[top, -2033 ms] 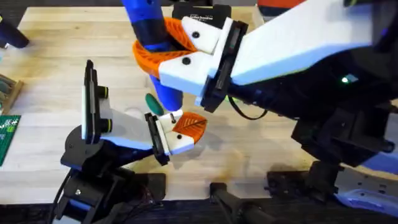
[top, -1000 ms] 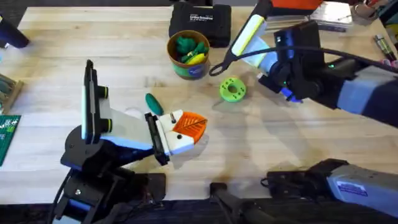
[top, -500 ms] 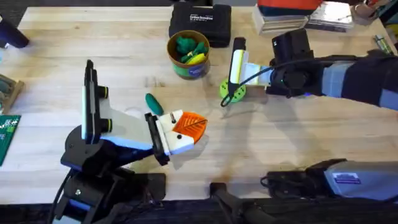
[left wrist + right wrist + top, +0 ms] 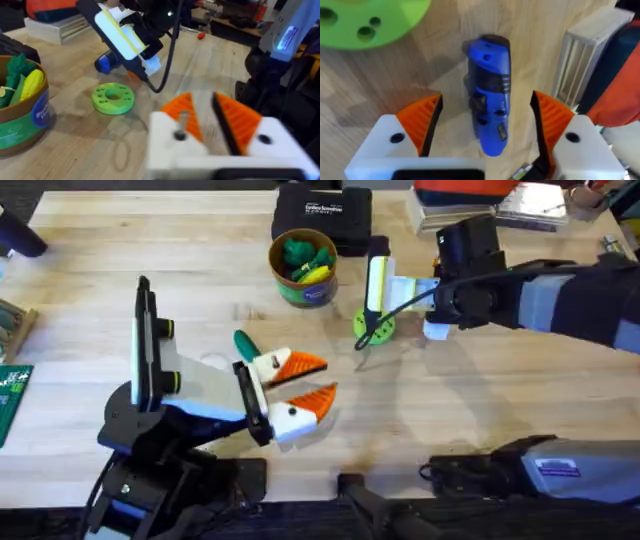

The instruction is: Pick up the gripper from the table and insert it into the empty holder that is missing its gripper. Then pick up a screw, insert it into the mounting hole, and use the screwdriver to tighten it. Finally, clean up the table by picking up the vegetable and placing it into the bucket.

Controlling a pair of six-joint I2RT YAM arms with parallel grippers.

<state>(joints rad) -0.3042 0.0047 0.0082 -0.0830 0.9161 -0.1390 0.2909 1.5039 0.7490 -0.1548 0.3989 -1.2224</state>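
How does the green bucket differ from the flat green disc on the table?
The bucket is a tall cup with a yellow-orange rim and a label; the disc is flat and plain lime green. The bucket holds toys; the disc has holes and holds nothing. Both are round and green.

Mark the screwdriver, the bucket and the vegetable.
screwdriver (image 4: pixel 490 95): right wrist view, middle of the blue handle.
bucket (image 4: pixel 304 292): overhead view, front wall below the rim.
vegetable (image 4: pixel 246 345): overhead view, mid-body.
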